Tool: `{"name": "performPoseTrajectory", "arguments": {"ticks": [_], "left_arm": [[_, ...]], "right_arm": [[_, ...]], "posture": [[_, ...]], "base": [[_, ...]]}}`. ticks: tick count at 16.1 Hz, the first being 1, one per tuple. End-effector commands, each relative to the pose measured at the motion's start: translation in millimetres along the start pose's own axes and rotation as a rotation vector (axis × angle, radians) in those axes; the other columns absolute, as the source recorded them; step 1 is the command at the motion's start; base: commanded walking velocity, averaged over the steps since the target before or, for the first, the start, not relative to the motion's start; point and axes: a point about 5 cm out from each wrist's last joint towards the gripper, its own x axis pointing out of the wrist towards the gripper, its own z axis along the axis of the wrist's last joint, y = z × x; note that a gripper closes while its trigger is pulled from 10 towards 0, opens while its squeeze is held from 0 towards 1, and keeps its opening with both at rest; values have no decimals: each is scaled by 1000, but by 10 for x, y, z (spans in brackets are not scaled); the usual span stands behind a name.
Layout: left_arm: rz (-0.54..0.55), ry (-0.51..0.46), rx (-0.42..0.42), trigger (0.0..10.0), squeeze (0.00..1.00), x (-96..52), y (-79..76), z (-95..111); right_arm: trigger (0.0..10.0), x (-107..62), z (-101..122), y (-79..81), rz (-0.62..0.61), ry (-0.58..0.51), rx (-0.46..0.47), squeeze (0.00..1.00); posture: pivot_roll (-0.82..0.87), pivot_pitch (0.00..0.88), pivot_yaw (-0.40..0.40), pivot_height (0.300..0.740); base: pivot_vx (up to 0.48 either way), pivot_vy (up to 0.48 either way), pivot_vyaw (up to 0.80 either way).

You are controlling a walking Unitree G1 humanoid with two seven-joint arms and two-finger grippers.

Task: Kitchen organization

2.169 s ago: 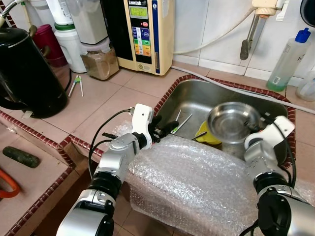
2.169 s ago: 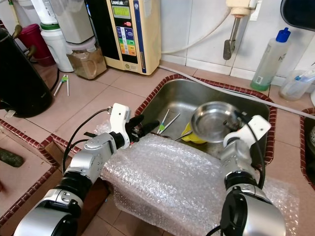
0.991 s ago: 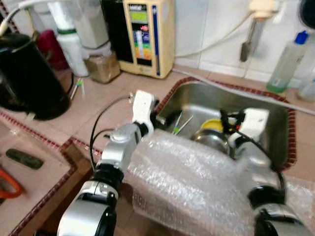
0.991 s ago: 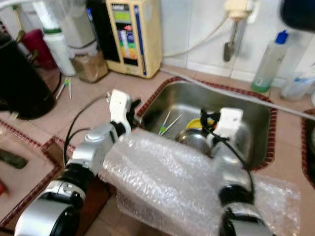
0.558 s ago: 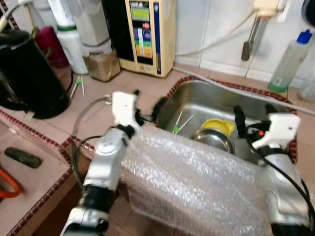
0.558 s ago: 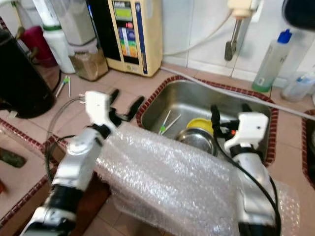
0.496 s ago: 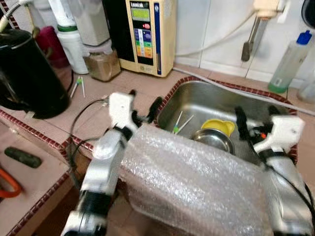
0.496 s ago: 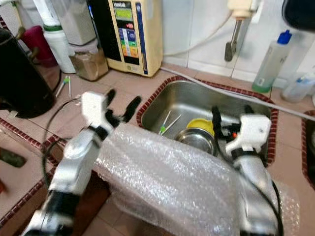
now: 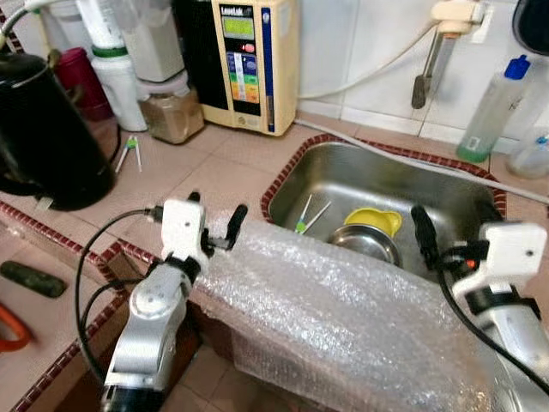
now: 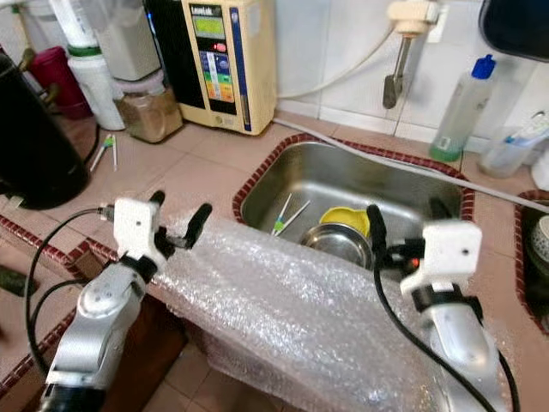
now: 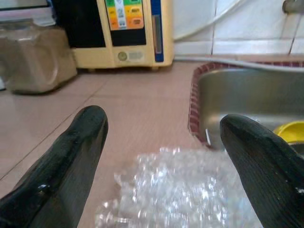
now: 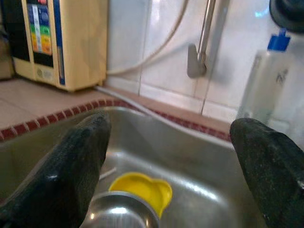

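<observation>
At a terracotta-tiled kitchen counter [image 9: 223, 167], a rectangular stainless steel sink [image 9: 343, 176] edged with dark red tiles holds a round steel bowl [image 9: 364, 243], a yellow plastic dish [image 9: 374, 221] just behind it and a pair of green-tipped chopsticks [image 9: 309, 215]. A broad sheet of clear bubble wrap [image 9: 343, 318] drapes over the counter's front edge, before the sink. The left gripper [image 9: 214, 225] hovers above the wrap's left end, its two black fingers spread wide and holding nothing. The right gripper [image 10: 403, 223] hangs over the sink's right side, fingers likewise wide apart and empty, the steel bowl below and to its left. Along the back wall stand a cream and blue water ioniser [image 9: 249, 60], a clear canister of brown powder [image 9: 170, 112] and a translucent bottle with a blue cap [image 9: 493, 107]; a black electric kettle [image 9: 43, 129] sits at far left.
</observation>
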Motion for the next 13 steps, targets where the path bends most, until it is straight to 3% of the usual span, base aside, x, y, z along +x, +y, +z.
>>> {"name": "performPoseTrajectory", "arguments": {"ticks": [1, 2, 3, 6, 8, 10, 13], "left_arm": [[32, 11, -4, 10000, 1000, -14, 36, 56], [47, 40, -68, 10000, 0, -26, 33, 74], [23, 36, -95, 10000, 0, -32, 1, 125], [2, 51, -145, 10000, 0, -43, -50, 137], [28, 96, -192, 10000, 0, -30, -26, 104], [45, 79, -184, 10000, 0, -48, -20, 181], [52, 90, -171, 10000, 0, -83, -33, 176]], "right_arm": [[10000, -26, 21, -1, -20, 8, 12, 1000], [10000, -67, 9, 13, -29, 26, 38, 878], [10000, -95, 18, 57, -9, 35, 42, 0], [10000, -92, 47, 97, -4, 47, 59, 0], [10000, 15, 97, 62, -50, 24, 92, 0], [10000, 81, 137, 17, -107, 2, 111, 0], [10000, 85, 146, 68, -91, 5, 126, 0]], "posture": [[-66, 0, 60, 740], [-66, 0, 61, 740], [-69, 0, 62, 740], [-67, 0, 52, 740], [-61, 0, 41, 740], [-54, 0, 34, 740], [-54, 0, 33, 740]], "base": [[0, 0, 0], [0, 0, 0], [0, 0, -475], [0, 0, -800], [0, 0, -663], [0, 0, 0], [0, 0, 0]]}}
